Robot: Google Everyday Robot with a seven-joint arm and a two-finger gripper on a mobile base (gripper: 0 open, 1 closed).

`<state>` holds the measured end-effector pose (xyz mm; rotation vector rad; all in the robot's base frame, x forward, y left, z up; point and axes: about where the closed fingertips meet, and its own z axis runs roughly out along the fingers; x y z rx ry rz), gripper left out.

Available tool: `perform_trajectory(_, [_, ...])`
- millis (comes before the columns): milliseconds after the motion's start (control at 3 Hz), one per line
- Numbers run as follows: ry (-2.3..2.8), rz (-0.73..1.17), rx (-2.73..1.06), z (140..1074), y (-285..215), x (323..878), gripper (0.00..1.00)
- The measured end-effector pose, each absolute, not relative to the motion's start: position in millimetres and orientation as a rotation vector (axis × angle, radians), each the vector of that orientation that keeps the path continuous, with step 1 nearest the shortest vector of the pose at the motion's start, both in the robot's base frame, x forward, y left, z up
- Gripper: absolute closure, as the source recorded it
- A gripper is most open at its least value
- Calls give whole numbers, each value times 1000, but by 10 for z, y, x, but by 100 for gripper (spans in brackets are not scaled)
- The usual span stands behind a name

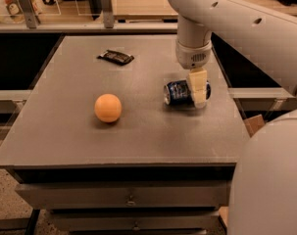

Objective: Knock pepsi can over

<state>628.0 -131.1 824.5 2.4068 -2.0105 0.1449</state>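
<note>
The pepsi can (178, 92), dark blue with a silver end, lies on its side on the grey table (138, 141), right of centre. Its silver end points left. My gripper (199, 89) hangs straight down from the white arm. It sits at the can's right end and hides that part of it. An orange ball (108, 107) rests on the table well to the left of the can.
A dark flat snack wrapper (115, 57) lies at the back of the table. My white body (270, 180) fills the lower right. A railing with posts (106, 6) runs behind the table. The table's right edge is close to the can.
</note>
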Motion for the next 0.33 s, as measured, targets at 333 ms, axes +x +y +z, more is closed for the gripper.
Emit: perform_trajectory(333, [-2011, 145, 2407, 8245, -1311, 6280, 0])
